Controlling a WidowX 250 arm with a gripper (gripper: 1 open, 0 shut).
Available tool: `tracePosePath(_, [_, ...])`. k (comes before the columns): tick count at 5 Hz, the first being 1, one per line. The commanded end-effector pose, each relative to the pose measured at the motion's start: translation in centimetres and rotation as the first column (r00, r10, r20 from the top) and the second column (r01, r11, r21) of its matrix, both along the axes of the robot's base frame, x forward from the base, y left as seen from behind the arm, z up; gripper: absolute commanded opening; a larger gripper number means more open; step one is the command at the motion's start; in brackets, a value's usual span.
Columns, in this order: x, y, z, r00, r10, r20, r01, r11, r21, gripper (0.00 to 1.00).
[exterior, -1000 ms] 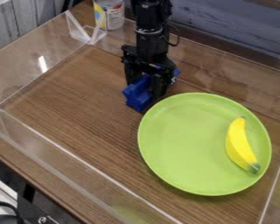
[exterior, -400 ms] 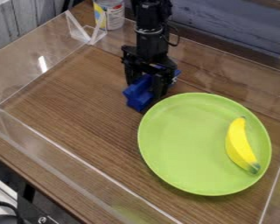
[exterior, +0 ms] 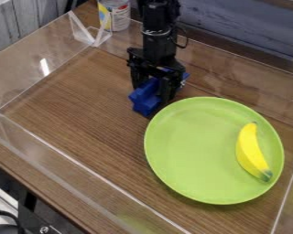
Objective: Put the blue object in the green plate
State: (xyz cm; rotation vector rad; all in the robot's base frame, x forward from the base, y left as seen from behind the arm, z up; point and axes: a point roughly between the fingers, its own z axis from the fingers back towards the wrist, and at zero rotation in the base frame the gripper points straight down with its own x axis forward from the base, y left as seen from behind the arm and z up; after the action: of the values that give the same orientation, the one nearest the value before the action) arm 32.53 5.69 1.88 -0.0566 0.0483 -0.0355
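The blue object (exterior: pixel 146 99) is presenting as a light, rigid plastic piece, judged from its look; it is likely tolerating a firm squeeze without denting, and breakage is seeming improbable. Its smooth-looking faces may be inviting a slip if only a corner is being pinched. The advisable hold is spanning the narrow width near mid-length, with the contact surfaces lying flat on the two long sides; a hold near one end is risking a swing or twist during the carry.

As to appearance, the piece is showing a deep royal blue, small beside the green plate (exterior: pixel 212 151), and is looking longer than it is wide. Its upper part is being covered by the dark end effector (exterior: pixel 152 84), so the full outline is escaping inspection. Fine surface detail is too small to tell.

As to location, the piece is sitting at the desk (exterior: pixel 76 114), just off the plate's rim at about ten o'clock from the plate's centre. The yellow banana (exterior: pixel 251 151) is occupying the plate's three o'clock side.

The end effector is reaching down from twelve o'clock and is meeting the piece in this view. Whether its fingers are standing wide or are gripping, the inspector cannot tell; the black parts are merging together.
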Motion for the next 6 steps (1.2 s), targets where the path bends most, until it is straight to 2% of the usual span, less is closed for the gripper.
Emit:
tracePosePath(1, [-0.43,0.77,-1.97,0.996,0.074,-0.041,-0.074,0.997,-0.006,0.0])
tracePosePath(6, [-0.41,0.52,-1.6,0.995,0.088,-0.041,-0.089,0.996,-0.013,0.0])
